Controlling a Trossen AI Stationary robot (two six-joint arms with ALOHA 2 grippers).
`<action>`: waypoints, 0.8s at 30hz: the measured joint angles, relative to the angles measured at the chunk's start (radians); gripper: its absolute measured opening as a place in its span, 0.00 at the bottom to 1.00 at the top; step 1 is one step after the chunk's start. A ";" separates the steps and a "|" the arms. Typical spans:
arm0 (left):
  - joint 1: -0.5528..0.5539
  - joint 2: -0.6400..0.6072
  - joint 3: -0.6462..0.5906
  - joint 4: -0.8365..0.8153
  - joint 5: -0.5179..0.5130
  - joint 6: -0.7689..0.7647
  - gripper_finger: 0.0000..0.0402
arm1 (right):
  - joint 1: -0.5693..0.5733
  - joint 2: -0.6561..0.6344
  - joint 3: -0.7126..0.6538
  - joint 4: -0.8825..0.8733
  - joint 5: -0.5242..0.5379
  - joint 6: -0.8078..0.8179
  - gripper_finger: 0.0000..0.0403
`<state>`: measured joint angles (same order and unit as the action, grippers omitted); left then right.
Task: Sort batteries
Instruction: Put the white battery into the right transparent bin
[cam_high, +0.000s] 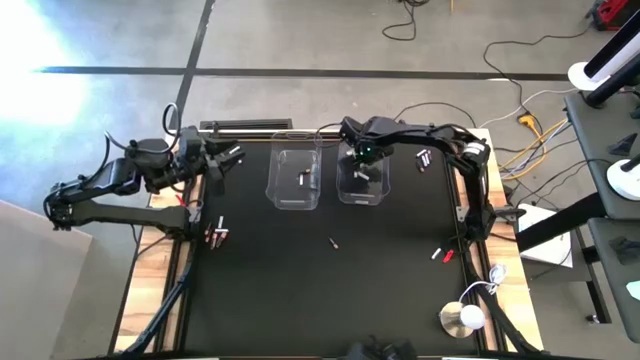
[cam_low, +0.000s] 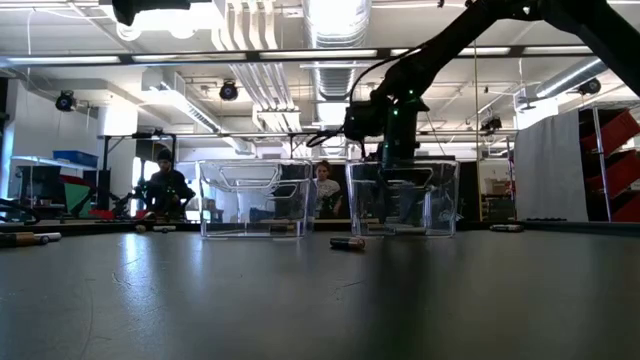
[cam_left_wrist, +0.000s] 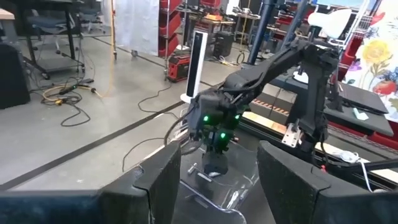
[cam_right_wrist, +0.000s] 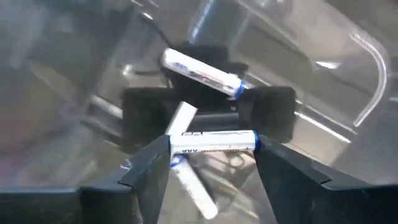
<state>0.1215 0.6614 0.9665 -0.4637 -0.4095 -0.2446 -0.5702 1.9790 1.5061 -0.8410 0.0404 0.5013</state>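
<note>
My right gripper hangs inside the right-hand clear bin, opening around a silvery-white battery. Three more white batteries lie on that bin's floor below it. The left-hand clear bin holds two batteries. Loose batteries lie on the black mat: a dark one near the middle, a few at the left edge, red ones at the right, and some by the far right corner. My left gripper waits open at the far left, touching nothing. My right gripper is letting go of the white battery between its two fingertips, one finger at each end, so the battery spans the gap crosswise. The fingers come from above, pointing down into the bin. The battery is level and clear of the three on the bin floor.
Both bins stand side by side at the far middle of the mat. In the low view a dark battery lies in front of them. A white round object sits at the near right corner. People sit in the room beyond the table.
</note>
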 joint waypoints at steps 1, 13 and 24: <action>0.000 0.001 0.000 0.000 0.000 0.000 0.47 | 0.001 -0.013 0.006 -0.001 0.021 0.000 0.60; 0.000 -0.002 0.000 0.000 -0.158 -0.160 0.47 | 0.064 -0.309 0.083 -0.115 0.142 0.030 0.82; -0.007 0.067 -0.033 -0.002 -0.150 -0.159 0.47 | 0.343 -0.570 0.061 -0.482 0.242 0.127 0.77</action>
<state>0.1143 0.7280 0.9334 -0.4653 -0.5597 -0.4036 -0.2275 1.4091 1.5673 -1.3228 0.2825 0.6286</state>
